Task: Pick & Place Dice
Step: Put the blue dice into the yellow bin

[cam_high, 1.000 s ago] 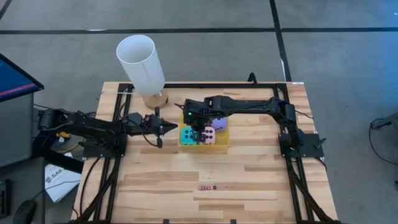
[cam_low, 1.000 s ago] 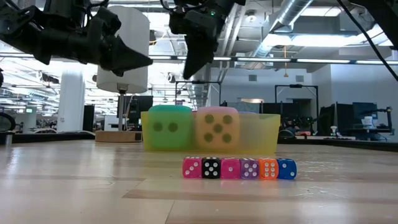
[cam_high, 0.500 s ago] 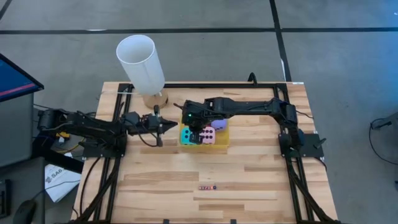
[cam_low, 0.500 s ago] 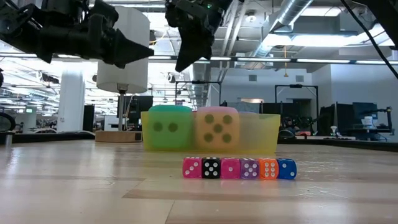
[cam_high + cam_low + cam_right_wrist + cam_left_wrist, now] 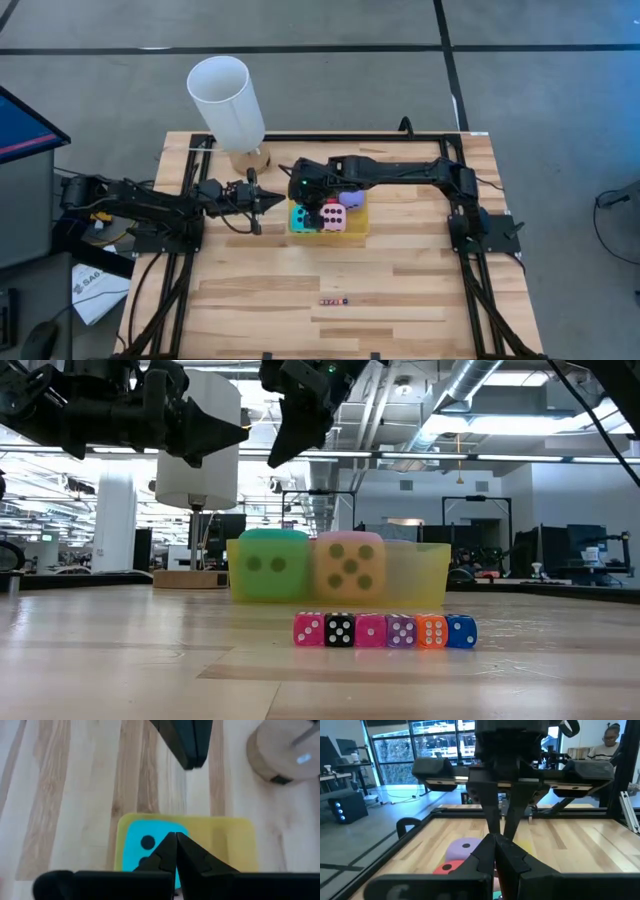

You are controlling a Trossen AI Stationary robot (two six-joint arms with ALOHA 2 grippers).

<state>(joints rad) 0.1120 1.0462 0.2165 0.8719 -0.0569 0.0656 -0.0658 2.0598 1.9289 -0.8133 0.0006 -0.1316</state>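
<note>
A yellow tray [image 5: 356,232] sits mid-table holding the cyan die [image 5: 299,216], the red die [image 5: 327,210], the pink die [image 5: 339,219] and the purple die [image 5: 351,199]. My right gripper [image 5: 313,199] hangs shut and empty above the tray, over the cyan die [image 5: 145,842]. My left gripper [image 5: 280,200] hovers shut just left of the tray, pointing at it and holding nothing. In the left wrist view the purple die [image 5: 463,850] and the red die [image 5: 448,866] show beyond the left gripper [image 5: 495,840]. In the low view both grippers are well above the dice.
A tall white tube [image 5: 228,98] stands on a round wooden base [image 5: 251,160] at the far edge, behind my left gripper. A row of tiny dice [image 5: 385,630] lies near the table's near edge. Bare wood lies around the tray [image 5: 420,575].
My right gripper has risen above the tray and swung a little toward the table's left, uncovering the red die in the high view. My left gripper has risen slightly. The dice in the tray have stayed put.
</note>
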